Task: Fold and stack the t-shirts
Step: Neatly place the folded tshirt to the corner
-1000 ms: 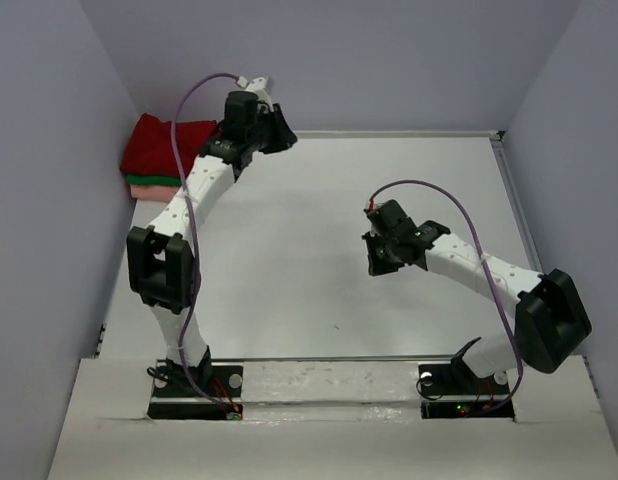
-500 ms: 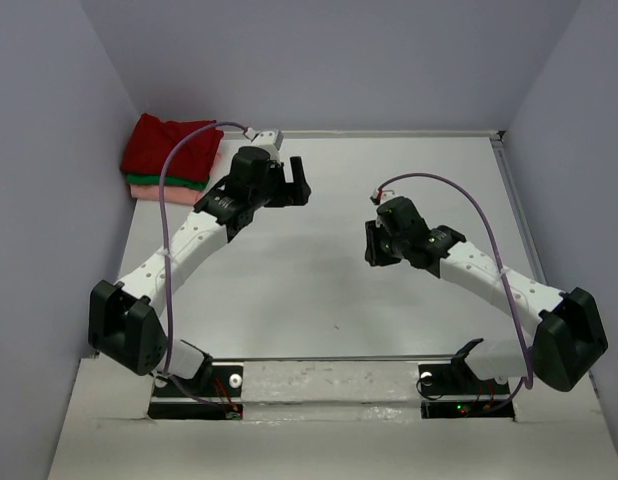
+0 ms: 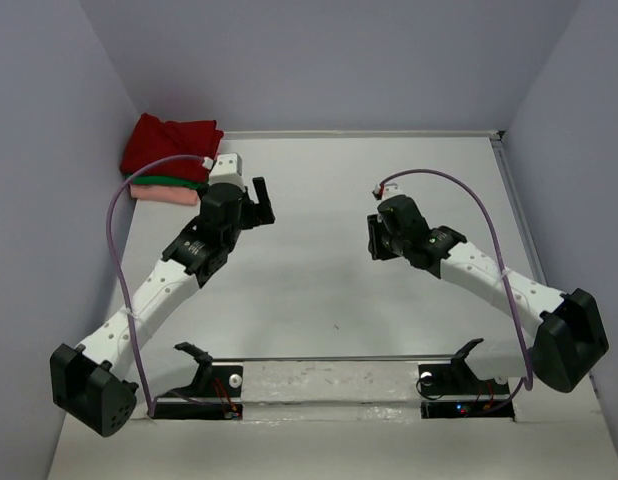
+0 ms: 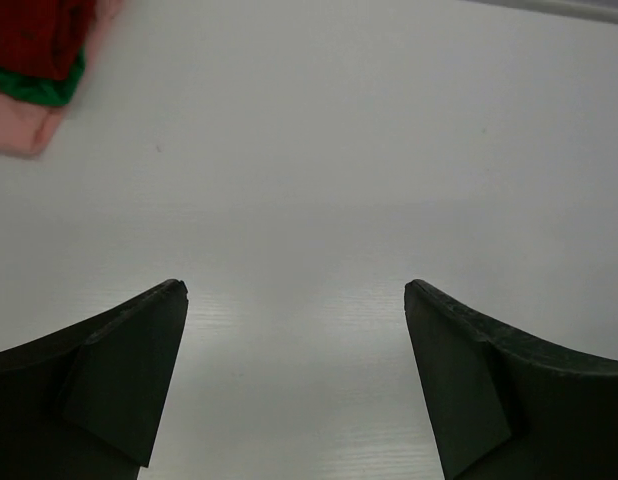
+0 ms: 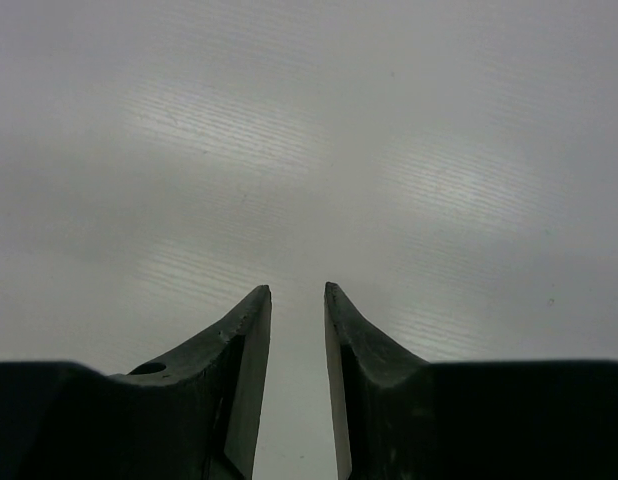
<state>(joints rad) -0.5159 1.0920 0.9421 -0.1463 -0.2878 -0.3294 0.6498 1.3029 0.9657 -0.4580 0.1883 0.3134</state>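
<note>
A stack of folded t-shirts lies in the back left corner: a red one (image 3: pixel 171 140) on top, a green one (image 3: pixel 174 181) under it and a pink one (image 3: pixel 165 193) at the bottom. In the left wrist view the stack's corner shows at top left as red (image 4: pixel 34 35), green (image 4: pixel 47 90) and pink (image 4: pixel 24 128). My left gripper (image 3: pixel 257 196) (image 4: pixel 296 290) hangs to the right of the stack, apart from it, wide open and empty. Over the bare table at mid-right, my right gripper (image 3: pixel 376 238) (image 5: pixel 297 290) is open by a narrow gap with nothing in it.
The white table (image 3: pixel 319 280) is walled in on the left, back and right. A raised rail (image 3: pixel 511 195) runs along its right edge. Both arm bases (image 3: pixel 194 385) sit at the near edge.
My left arm has pulled back toward the front and a little to the left and its gripper has opened wide. The right gripper has opened slightly and shifted a little toward the back.
</note>
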